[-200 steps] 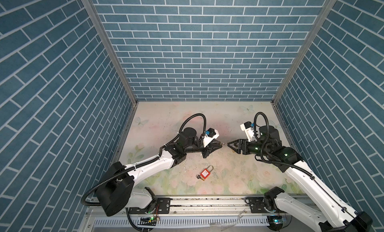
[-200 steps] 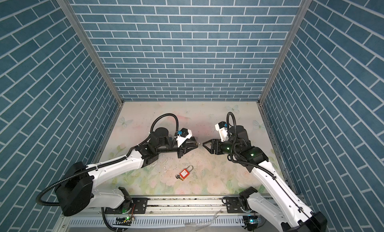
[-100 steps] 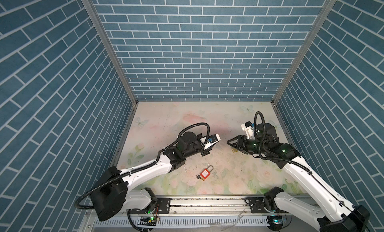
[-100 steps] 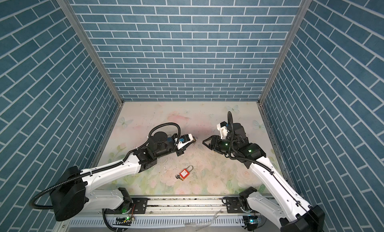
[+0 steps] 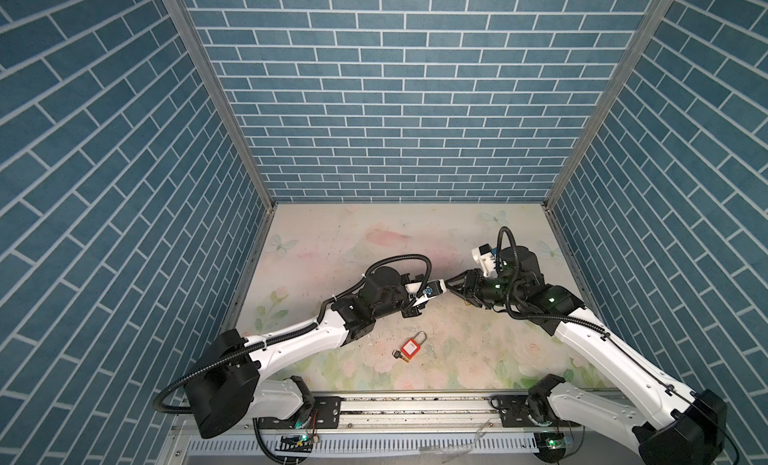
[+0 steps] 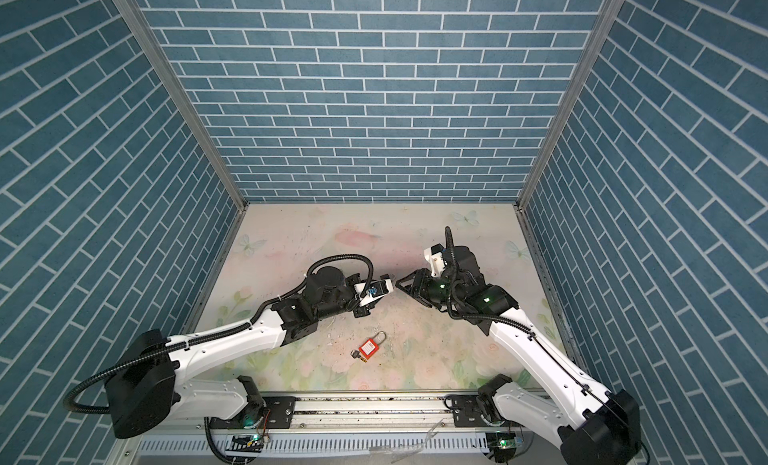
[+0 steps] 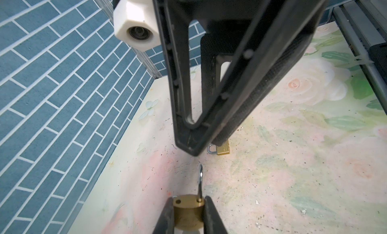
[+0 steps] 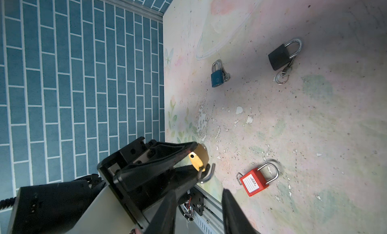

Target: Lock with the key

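brass padlock (image 7: 188, 214) sits clamped by its body in the left gripper (image 7: 188, 200), held up off the table near the middle of the floor. its shackle (image 7: 200, 180) is sprung: one leg is seated, the other hole is bare. i can't make out a key on it.

at 3 o'clock of it in both top views, the right gripper (image 5: 449, 285) faces it tip to tip, close but apart, fingers parted with nothing between them. i judge the step in hand is getting that gripper onto the shackle.

to do it well, i'd turn the free leg over its hole first. then i'd press straight along the legs, not sideways, or the body may twist in the left gripper's grip.

at 6 o'clock a red padlock (image 5: 409, 349) lies on the floral table (image 5: 332, 242). a blue padlock (image 8: 217, 76) and a black padlock (image 8: 280, 57) lie elsewhere on it.
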`<act>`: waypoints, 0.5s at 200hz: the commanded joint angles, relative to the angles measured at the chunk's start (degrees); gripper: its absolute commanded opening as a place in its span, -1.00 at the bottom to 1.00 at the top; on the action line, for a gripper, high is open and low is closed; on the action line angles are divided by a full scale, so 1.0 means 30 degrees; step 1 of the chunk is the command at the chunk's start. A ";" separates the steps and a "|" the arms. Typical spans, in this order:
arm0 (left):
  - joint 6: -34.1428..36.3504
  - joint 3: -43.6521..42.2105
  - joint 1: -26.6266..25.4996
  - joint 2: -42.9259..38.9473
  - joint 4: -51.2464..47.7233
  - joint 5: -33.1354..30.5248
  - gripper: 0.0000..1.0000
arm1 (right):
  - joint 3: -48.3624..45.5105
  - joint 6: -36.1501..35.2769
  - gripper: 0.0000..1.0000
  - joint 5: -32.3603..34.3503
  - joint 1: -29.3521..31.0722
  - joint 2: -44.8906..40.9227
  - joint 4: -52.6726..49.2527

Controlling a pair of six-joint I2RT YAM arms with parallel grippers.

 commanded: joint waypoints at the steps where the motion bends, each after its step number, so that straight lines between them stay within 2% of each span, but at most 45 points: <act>1: 0.0486 0.0663 -0.0080 0.0159 -0.0208 -0.0055 -1.00 | 0.0167 0.0906 -0.29 0.0209 0.0302 0.0199 0.0940; 51: 0.0515 0.0864 -0.0166 0.0195 -0.0528 0.0015 -1.00 | 0.0152 0.0937 -0.40 0.0297 0.0511 0.0743 0.1459; 100: 0.0372 0.0926 -0.0259 0.0078 -0.0583 0.0324 -1.00 | 0.0231 0.0529 -0.61 0.0412 0.0539 0.1157 0.1375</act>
